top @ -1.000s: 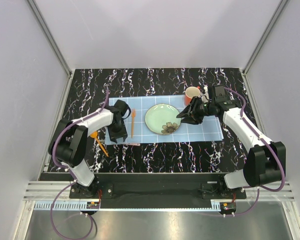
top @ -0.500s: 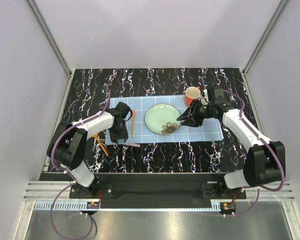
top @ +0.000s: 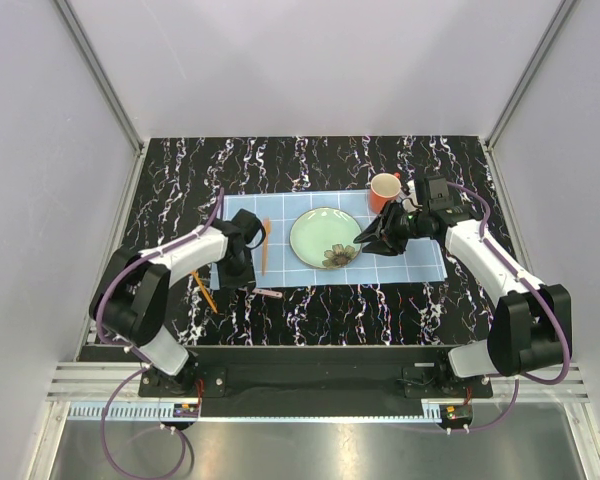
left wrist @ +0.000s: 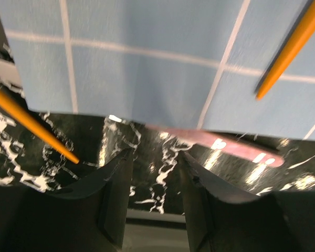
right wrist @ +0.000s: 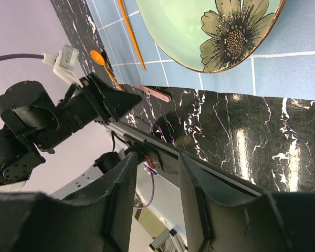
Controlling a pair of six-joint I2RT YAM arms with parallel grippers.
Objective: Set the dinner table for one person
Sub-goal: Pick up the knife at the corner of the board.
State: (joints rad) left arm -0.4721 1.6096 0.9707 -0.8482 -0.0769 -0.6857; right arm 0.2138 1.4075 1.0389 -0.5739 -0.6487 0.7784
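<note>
The black marble dinner table point(top: 310, 160) carries a light blue placemat point(top: 420, 260). On the mat lie a green flower plate point(top: 315, 235) and an orange fork point(top: 265, 245). An orange cup point(top: 384, 188) stands at the mat's far right corner. My left gripper point(top: 236, 268) is open and empty, low over the mat's front left edge point(left wrist: 155, 157). A pink utensil point(left wrist: 215, 144) lies just ahead of it. My right gripper point(top: 372, 240) is open and empty beside the plate's right rim point(right wrist: 157, 157).
An orange utensil point(top: 205, 293) lies on the table left of the mat; it also shows in the left wrist view point(left wrist: 31, 123). The right wrist view shows the plate point(right wrist: 199, 26), fork point(right wrist: 131, 34), an orange spoon point(right wrist: 97, 58) and the pink utensil point(right wrist: 155, 94).
My left gripper has shifted slightly toward the mat's front edge. My right gripper has held still by the plate's right side.
</note>
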